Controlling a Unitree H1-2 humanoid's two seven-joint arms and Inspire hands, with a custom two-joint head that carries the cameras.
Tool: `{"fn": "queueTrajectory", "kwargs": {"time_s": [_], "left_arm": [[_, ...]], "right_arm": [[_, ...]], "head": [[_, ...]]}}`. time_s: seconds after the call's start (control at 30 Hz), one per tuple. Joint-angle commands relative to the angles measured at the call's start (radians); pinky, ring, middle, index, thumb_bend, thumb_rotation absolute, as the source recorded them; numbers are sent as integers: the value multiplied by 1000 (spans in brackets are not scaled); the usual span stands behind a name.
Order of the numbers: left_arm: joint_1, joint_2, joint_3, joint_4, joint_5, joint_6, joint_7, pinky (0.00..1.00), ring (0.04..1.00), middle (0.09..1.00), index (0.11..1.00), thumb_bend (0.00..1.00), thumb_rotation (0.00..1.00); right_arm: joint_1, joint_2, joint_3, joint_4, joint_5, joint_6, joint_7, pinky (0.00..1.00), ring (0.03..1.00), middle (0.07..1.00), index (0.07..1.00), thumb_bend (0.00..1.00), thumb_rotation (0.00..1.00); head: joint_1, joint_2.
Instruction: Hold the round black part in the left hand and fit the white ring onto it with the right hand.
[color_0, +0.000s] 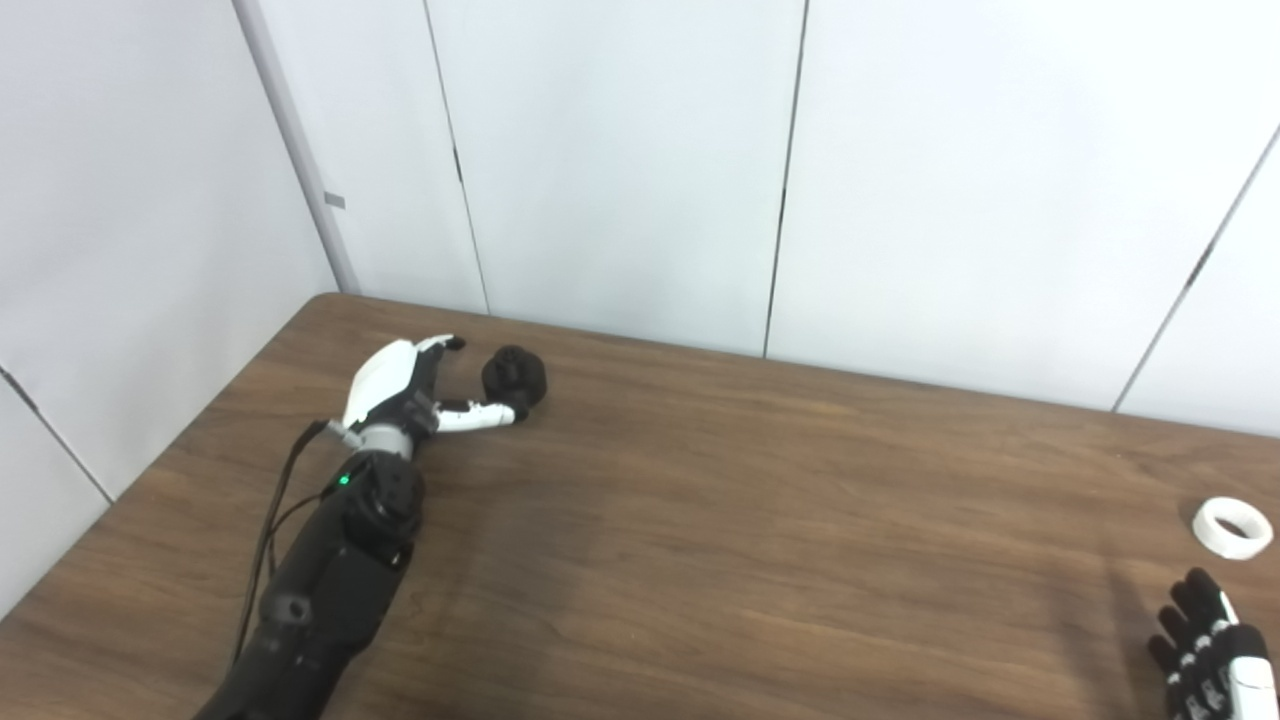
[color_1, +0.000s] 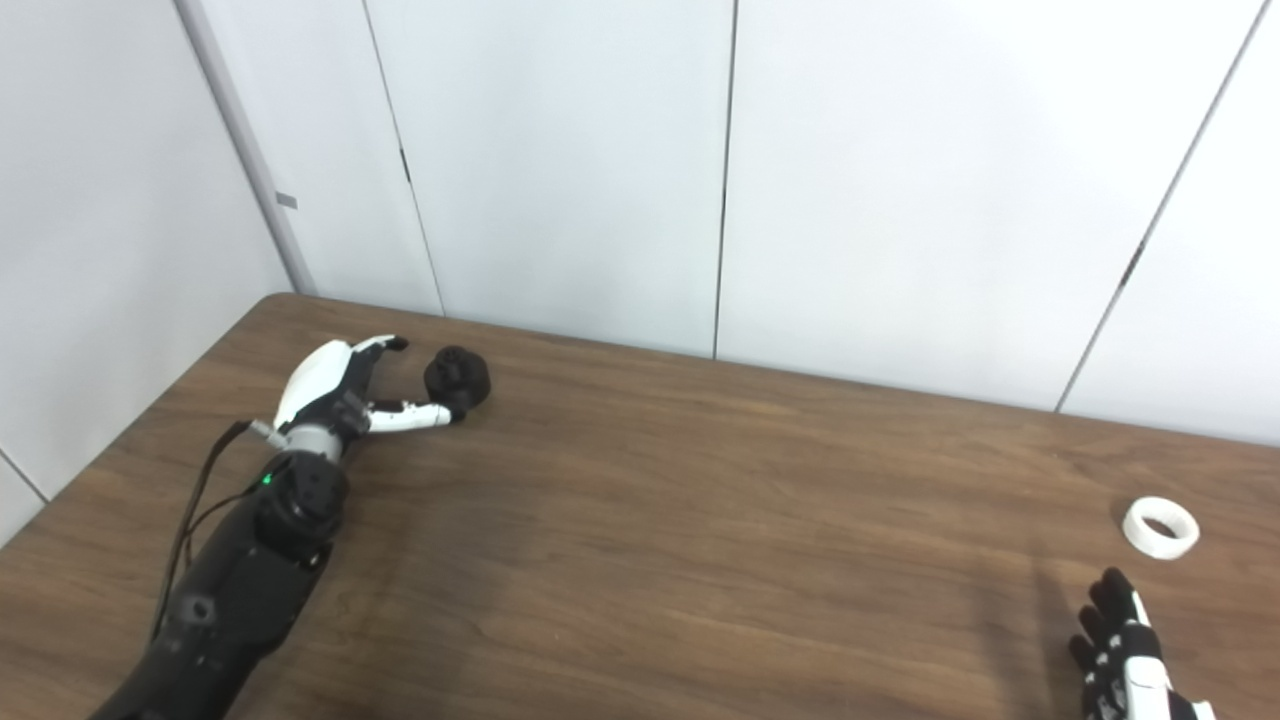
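Observation:
The round black part (color_0: 515, 375) rests on the brown table (color_0: 700, 520) near its far left corner. My left hand (color_0: 410, 392) reaches toward it, open, with the thumb tip touching or almost touching the part's near side and the fingers spread to its left. The white ring (color_0: 1232, 527) lies flat on the table at the far right. My right hand (color_0: 1210, 645) enters at the bottom right corner, fingers apart and pointing up, a short way in front of the ring and holding nothing.
White wall panels (color_0: 620, 170) stand right behind the table's far edge, close to the black part. The table's left edge runs diagonally beside my left arm. A black cable (color_0: 275, 510) trails along that forearm.

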Motion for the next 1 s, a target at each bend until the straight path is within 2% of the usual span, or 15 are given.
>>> {"fn": "queueTrajectory", "kwargs": {"time_s": [0.0,0.33,0.73,0.97], "left_arm": [[-69,46,-8,6,18,-29,18,1000,1000,951,876,1000,418],[-127,56,-67,94,14,-45,14,1000,1000,961,876,1000,397],[-215,61,-162,188,40,-8,-22,1000,1000,958,860,983,397],[-251,51,-171,245,33,-20,-11,1000,1000,950,830,980,386]], "right_arm": [[-3,-3,-3,-39,-3,3,-5,1000,1000,1000,1000,340,1000],[-1,-1,0,-53,-12,18,-5,1000,1000,1000,1000,338,1000],[3,-3,-8,-60,-11,26,-5,1000,1000,1000,1000,337,1000],[5,-5,-10,-61,-14,23,-5,1000,1000,995,1000,342,1000]], "head": [[1,2],[-3,3],[-10,4],[-13,5]]}}
